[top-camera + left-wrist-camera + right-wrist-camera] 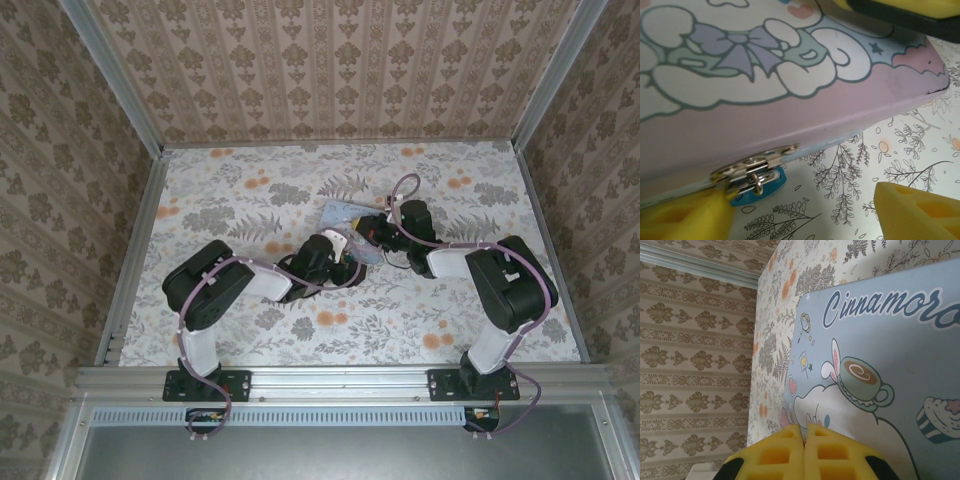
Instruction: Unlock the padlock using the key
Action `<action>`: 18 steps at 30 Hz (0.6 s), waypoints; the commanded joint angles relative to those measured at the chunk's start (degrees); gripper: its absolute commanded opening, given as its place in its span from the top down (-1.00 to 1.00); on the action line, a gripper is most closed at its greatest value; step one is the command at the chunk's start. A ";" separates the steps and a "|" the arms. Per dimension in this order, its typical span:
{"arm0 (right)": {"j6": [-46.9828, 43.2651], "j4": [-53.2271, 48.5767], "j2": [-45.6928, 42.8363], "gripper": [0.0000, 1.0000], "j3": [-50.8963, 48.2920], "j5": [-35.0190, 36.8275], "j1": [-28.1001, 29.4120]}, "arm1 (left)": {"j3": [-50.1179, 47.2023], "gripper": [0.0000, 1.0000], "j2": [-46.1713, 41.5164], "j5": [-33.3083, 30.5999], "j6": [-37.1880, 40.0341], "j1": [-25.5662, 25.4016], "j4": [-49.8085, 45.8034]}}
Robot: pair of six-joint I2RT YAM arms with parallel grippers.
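Note:
The pastel cartoon tin (790, 100) lies on the floral table, its metal hasp (752, 167) facing my left wrist camera. The tiny teal padlock (762, 187) hangs from that hasp by its thin shackle, resting on the table. My left gripper (800, 215) is open, one yellow finger (680, 215) touching the padlock's left side and the other far off to the right. My right gripper (805, 432) hovers over the tin's lid (880, 340), pads pressed together. A thin brownish sliver, the key (803, 441), barely shows between them. From above, both grippers (345, 255) (375, 232) meet at the tin (345, 213).
The tin sits mid-table on the floral cloth (250, 190). Patterned walls (330, 60) and metal rails (135, 250) enclose the table. One yellow finger (900, 7) of the right gripper hangs over the tin's far corner in the left wrist view.

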 commanded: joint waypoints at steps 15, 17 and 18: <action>0.41 -1.18 1.65 1.00 -1.07 -1.57 0.19 | -2.45 -0.43 5.60 10.30 -11.03 2.43 15.00; 0.33 -1.27 1.54 1.00 -1.15 -1.46 0.18 | -2.73 -0.40 6.17 10.02 -12.03 2.46 16.68; 0.30 -1.27 1.50 1.00 -1.17 -1.47 0.20 | -3.11 -0.37 6.49 9.93 -12.83 2.47 18.29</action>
